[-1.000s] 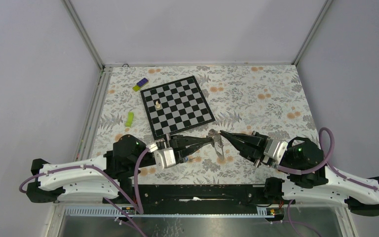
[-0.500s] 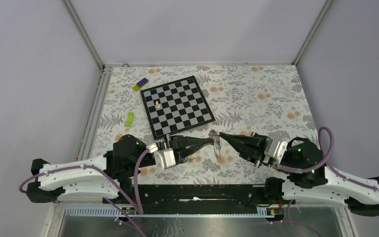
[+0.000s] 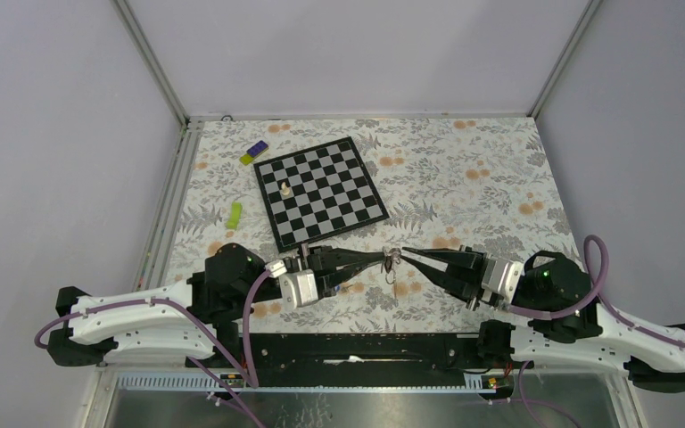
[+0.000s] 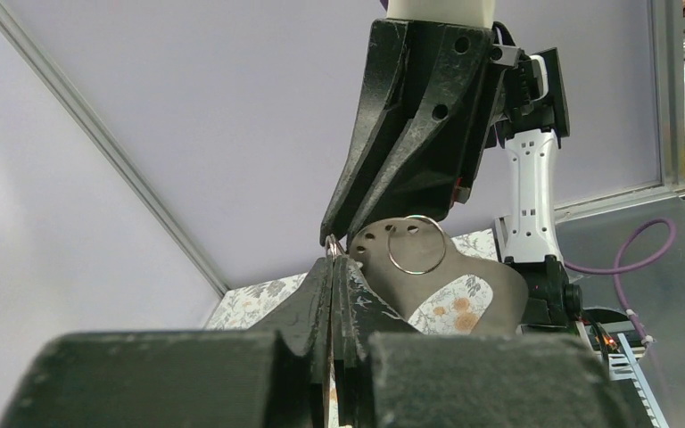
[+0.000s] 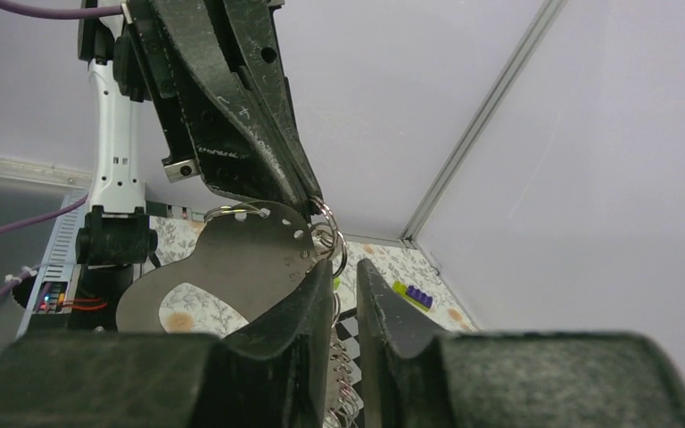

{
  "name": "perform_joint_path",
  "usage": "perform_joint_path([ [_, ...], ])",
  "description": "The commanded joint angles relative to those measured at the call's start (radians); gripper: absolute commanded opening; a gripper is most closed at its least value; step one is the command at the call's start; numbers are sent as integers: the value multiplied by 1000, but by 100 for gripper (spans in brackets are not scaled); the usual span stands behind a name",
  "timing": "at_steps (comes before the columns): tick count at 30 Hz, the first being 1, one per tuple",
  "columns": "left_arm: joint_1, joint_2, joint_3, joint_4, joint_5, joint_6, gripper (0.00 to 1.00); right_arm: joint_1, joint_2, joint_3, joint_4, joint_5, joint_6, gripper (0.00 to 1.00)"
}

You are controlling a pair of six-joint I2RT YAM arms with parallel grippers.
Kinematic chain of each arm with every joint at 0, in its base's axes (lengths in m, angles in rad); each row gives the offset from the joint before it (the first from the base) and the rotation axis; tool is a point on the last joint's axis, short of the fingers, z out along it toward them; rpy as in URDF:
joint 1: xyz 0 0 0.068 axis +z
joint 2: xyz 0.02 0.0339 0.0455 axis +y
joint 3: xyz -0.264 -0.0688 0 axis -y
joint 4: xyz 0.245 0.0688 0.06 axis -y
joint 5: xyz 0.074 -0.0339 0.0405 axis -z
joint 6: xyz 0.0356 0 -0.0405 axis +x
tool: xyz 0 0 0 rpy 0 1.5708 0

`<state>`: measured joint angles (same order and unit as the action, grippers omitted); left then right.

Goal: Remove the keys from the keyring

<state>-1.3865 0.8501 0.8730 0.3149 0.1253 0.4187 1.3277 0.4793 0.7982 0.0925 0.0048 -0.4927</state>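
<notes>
Chessboard (image 3: 321, 192) back left, white piece (image 3: 284, 188) standing on it. Left gripper (image 3: 380, 258) raised off the table (image 3: 473, 178), fingers pinched shut on the keyring (image 3: 391, 259) right at the tips. Keyring is in the air between the two grippers, keys (image 3: 392, 273) dangling under it. A flat silvery plate (image 5: 232, 267) with holes hangs alongside. Right gripper (image 3: 405, 255) tip-to-tip with the left, fingers narrowly apart, rings sitting in the gap. Can't tell if the pads touch them.
</notes>
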Motion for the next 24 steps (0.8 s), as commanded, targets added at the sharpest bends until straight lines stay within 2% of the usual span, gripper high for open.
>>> perform_joint_path([
  [1, 1, -23, 7, 70, 21, 3, 0, 1, -13, 46, -29, -30, -9, 26],
  [6, 1, -22, 8, 67, 23, 1, 0, 1, -16, 57, -50, -37, -13, 32],
  [16, 1, -20, 8, 69, 24, 5, 0, 1, -16, 92, -57, -52, 18, 35],
  [24, 1, -27, 18, 39, 97, 29, 0, 1, 22, 91, -58, -19, 17, 40],
])
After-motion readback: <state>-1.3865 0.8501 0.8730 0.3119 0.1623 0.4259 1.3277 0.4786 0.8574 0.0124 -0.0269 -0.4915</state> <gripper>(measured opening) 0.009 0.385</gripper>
